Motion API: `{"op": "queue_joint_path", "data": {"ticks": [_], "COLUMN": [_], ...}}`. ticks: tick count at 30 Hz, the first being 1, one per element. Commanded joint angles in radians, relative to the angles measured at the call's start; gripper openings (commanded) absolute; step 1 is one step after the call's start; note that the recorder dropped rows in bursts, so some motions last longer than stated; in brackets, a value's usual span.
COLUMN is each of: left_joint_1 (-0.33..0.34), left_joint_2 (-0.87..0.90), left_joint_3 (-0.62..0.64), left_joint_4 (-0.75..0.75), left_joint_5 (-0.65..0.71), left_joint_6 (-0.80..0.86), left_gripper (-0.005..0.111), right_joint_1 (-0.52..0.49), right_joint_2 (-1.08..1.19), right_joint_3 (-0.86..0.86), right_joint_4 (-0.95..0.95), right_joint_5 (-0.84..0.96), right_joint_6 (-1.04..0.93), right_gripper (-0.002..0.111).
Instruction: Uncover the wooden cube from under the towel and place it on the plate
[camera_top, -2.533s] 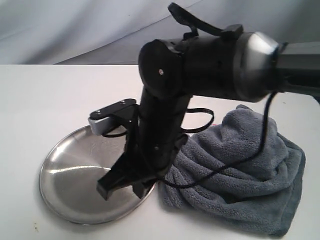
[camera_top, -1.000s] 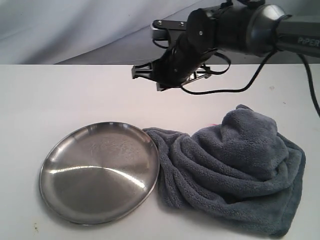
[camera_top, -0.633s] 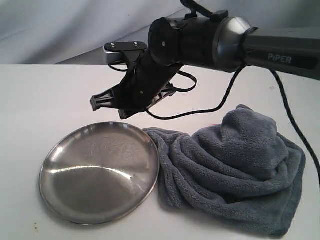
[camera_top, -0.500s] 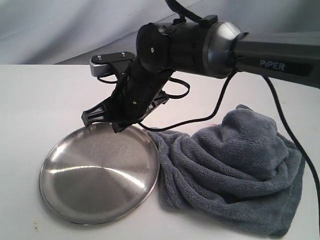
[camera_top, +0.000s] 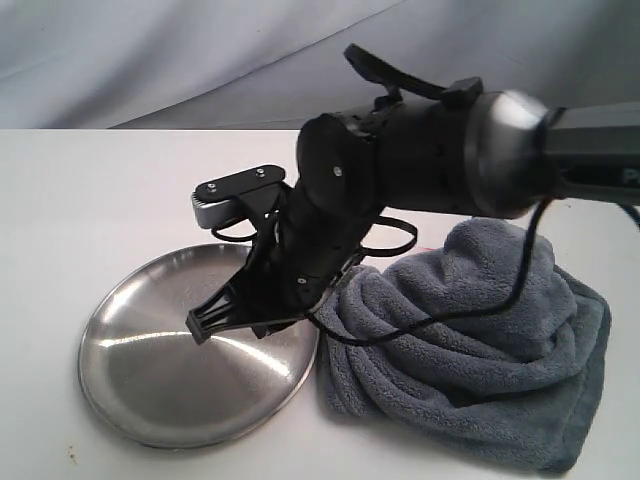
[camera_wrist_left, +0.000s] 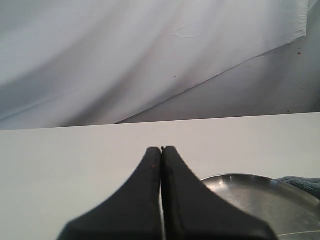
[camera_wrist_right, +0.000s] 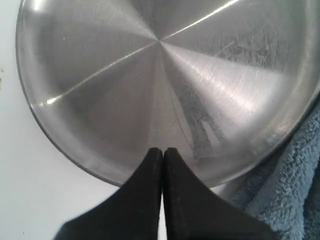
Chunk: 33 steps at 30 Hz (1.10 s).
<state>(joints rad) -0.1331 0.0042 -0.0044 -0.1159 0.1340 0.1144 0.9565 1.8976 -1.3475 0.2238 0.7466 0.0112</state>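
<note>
white surface (camera_top: 80, 200), grey drape (camera_top: 150, 60) behind. my right jaws closed on nothing, tips over shiny round steel plate (camera_top: 140, 385). pale wooden cube not visible, prob under fluffy blue-grey towel (camera_top: 480, 340) touching plate's rim on my arm's side; right arm nearer. left jaws closed too, beyond plate.

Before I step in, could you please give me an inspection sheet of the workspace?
Surface: white table.
Job's things: plate empty; towel bunched, touching the plate's rim; cube not visible.
Clutter: nothing seen.
Grippers: right gripper shut, empty, over the plate; left gripper shut, empty, above the table.
Cables: black cable hangs from the right arm in front of the towel.
Surroundings: grey cloth backdrop.
</note>
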Motion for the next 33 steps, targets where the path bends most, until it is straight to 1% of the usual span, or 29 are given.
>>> {"op": "queue_joint_path", "data": {"ticks": [1, 7, 10, 12, 16, 19, 22, 27, 31, 33], "left_joint_1": [-0.005, -0.005, -0.005, -0.005, -0.005, -0.005, -0.005, -0.005, -0.005, -0.005], "left_joint_2": [-0.004, -0.004, -0.004, -0.004, -0.004, -0.004, -0.004, -0.004, -0.004, -0.004], "left_joint_3": [0.004, 0.004, 0.004, 0.004, 0.004, 0.004, 0.004, 0.004, 0.004, 0.004], "left_joint_4": [-0.002, -0.002, -0.002, -0.002, -0.002, -0.002, -0.002, -0.002, -0.002, -0.002], "left_joint_5": [-0.003, -0.003, -0.003, -0.003, -0.003, -0.003, -0.003, -0.003, -0.003, -0.003], "left_joint_6": [-0.003, -0.003, -0.003, -0.003, -0.003, -0.003, -0.003, -0.003, -0.003, -0.003], "left_gripper": [0.0, 0.0, 0.0, 0.0, 0.0, 0.0, 0.0, 0.0, 0.0, 0.0], "right_joint_1": [0.0, 0.0, 0.0, 0.0, -0.002, -0.002, -0.002, -0.012, -0.043, -0.076], "right_joint_2": [-0.107, -0.233, -0.287, -0.32, -0.368, -0.394, -0.405, -0.405, -0.405, -0.405], "right_joint_3": [0.115, 0.261, 0.331, 0.375, 0.449, 0.498, 0.532, 0.538, 0.536, 0.536], "right_joint_4": [-0.013, -0.013, -0.051, -0.12, -0.321, -0.418, -0.442, -0.446, -0.446, -0.441], "right_joint_5": [-0.074, -0.144, -0.179, -0.185, -0.187, -0.194, -0.209, -0.209, -0.206, -0.197], "right_joint_6": [-0.011, 0.01, 0.05, 0.129, 0.339, 0.442, 0.469, 0.469, 0.473, 0.473], "right_gripper": [0.0, 0.0, 0.0, 0.0, 0.0, 0.0, 0.0, 0.0, 0.0, 0.0]}}
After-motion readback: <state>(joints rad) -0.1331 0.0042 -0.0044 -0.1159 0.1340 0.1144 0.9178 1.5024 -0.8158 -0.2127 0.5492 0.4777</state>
